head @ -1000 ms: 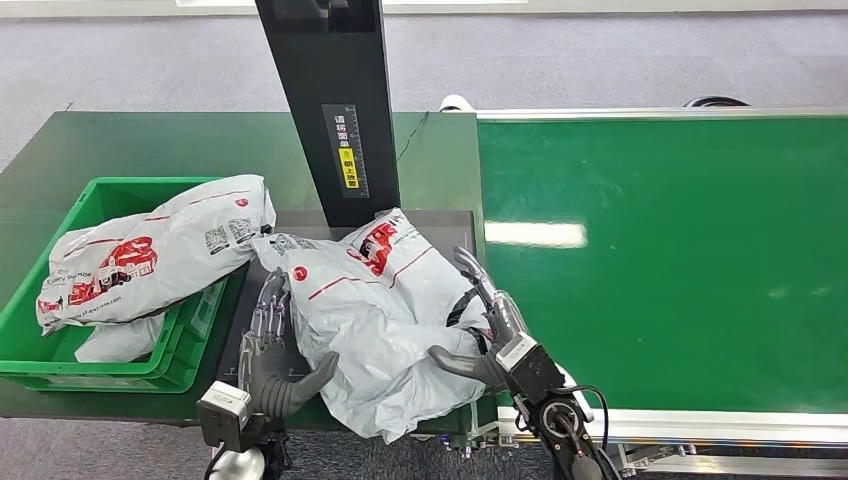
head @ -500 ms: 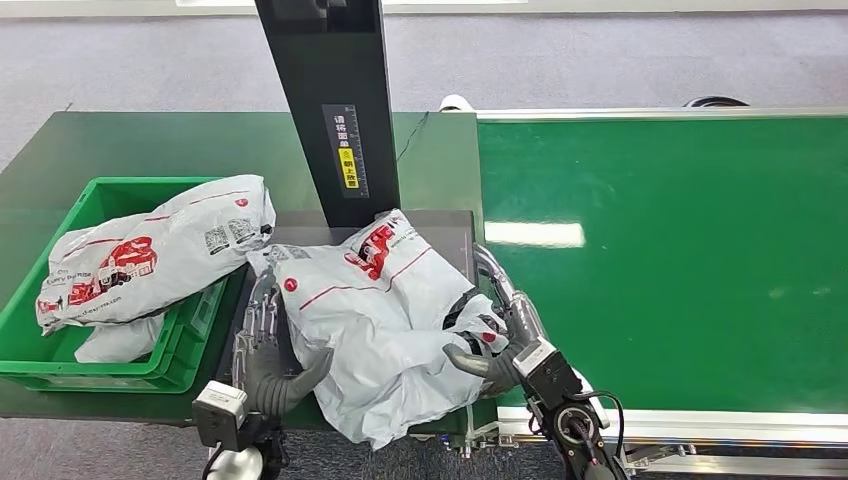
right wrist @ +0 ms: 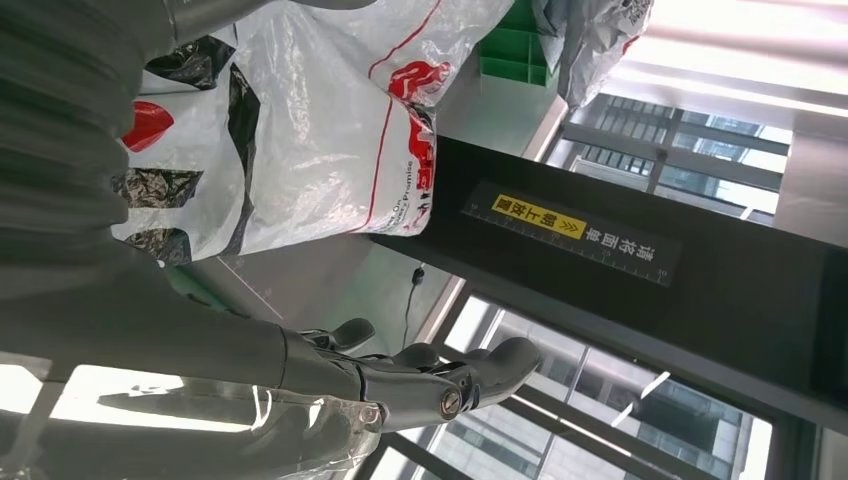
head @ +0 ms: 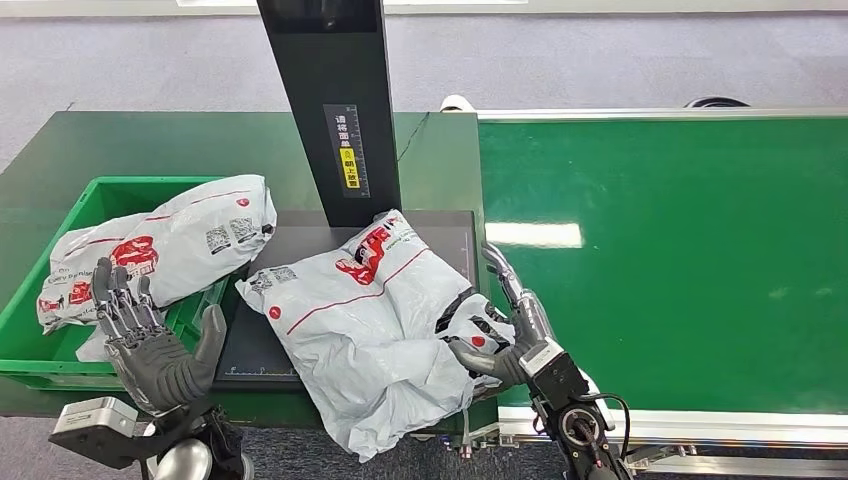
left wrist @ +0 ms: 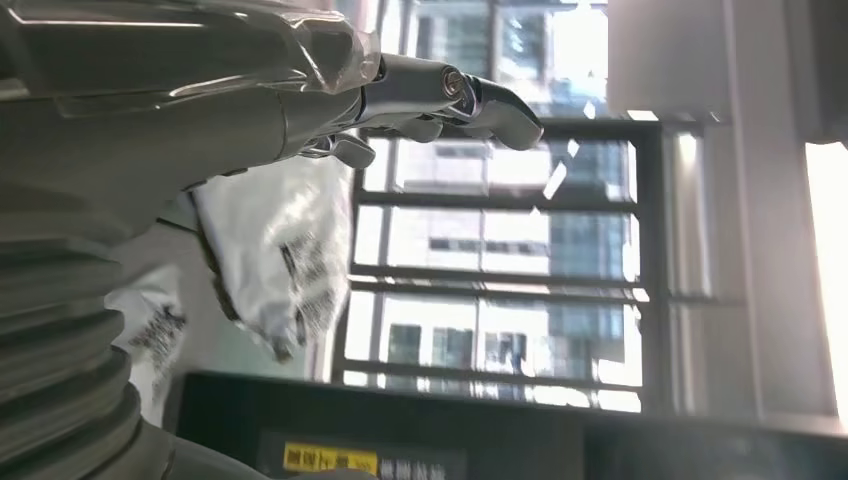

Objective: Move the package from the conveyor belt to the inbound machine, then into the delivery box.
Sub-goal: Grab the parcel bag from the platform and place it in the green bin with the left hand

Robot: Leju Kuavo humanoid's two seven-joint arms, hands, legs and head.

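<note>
Resting open against the right edge of the package (head: 375,330) is my right hand (head: 505,335), thumb under and fingers stretched along the bag's side. The package lies on the dark plate of the inbound machine (head: 300,240), just in front of its black post (head: 335,100), with its near corner hanging off the plate's near edge. My left hand (head: 155,350) is raised well to the left, near the near rim of the green delivery box (head: 60,370), fingers apart and holding nothing.

What worries me is that one-sided contact. The bag looks soft and slack, so if I lift or drag it toward the box from the right edge alone, I judge the film could slide off my thumb, or the bag could fold and spill off the near edge to the floor.

The box already carries another package (head: 160,250), piled high and leaning over its right rim. A careless sweep left could catch on that rim or shove that bag out. My open left hand also sits in the likely path, so I could knock into it.
</note>
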